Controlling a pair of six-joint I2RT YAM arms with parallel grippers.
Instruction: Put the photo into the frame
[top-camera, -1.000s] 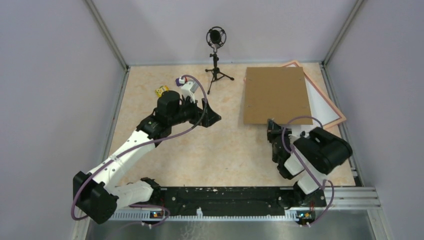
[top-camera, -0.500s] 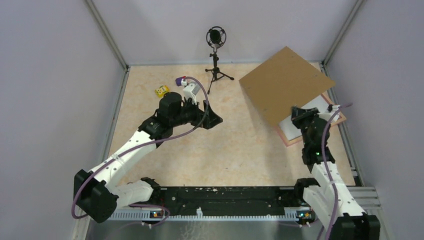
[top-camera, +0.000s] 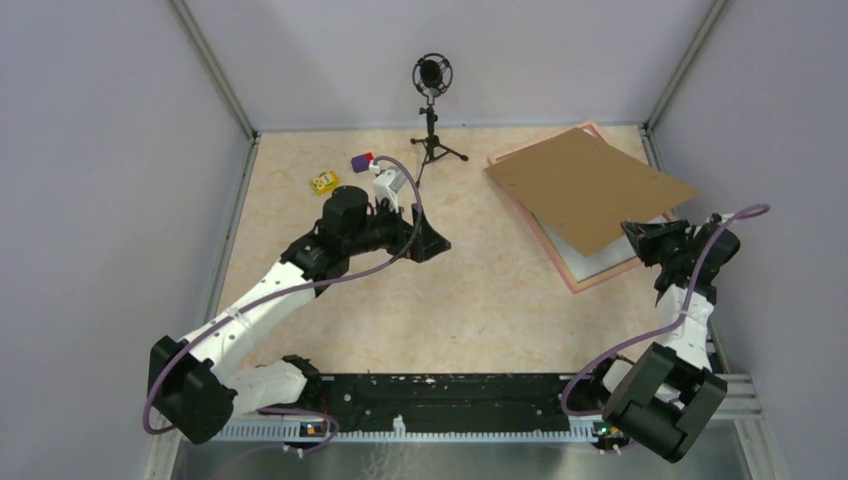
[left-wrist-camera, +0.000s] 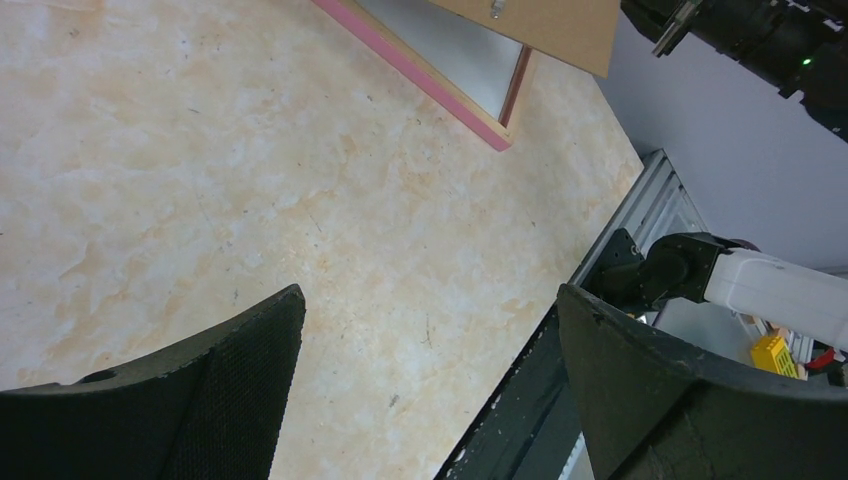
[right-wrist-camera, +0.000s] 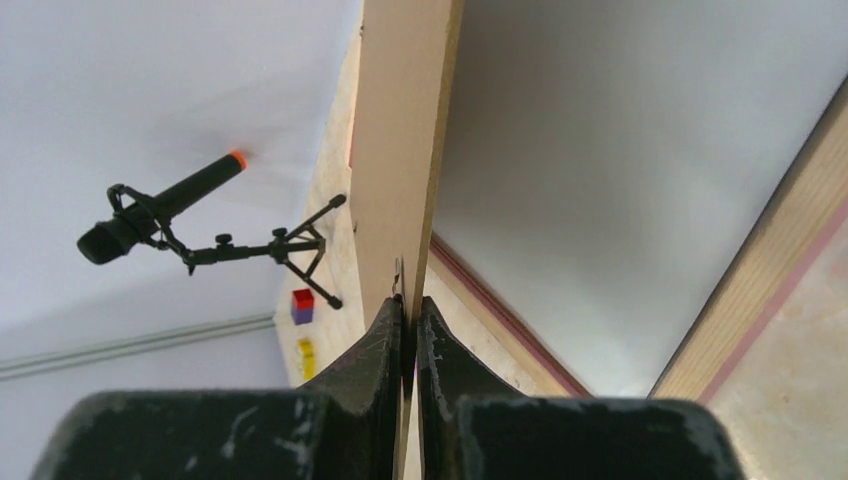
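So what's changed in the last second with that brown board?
The right end effector, shut on the backing board at its near edge, lifted it off the frame and swung it rightward; it now hangs tilted above. The frame seems unmoved, and the left end effector stayed open, barely shifting.

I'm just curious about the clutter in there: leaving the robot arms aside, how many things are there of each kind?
Brown board: 1
Pink frame: 1
Microphone on tripod: 1
Small blocks: 2 (yellow block, purple-red block)
Total: 5
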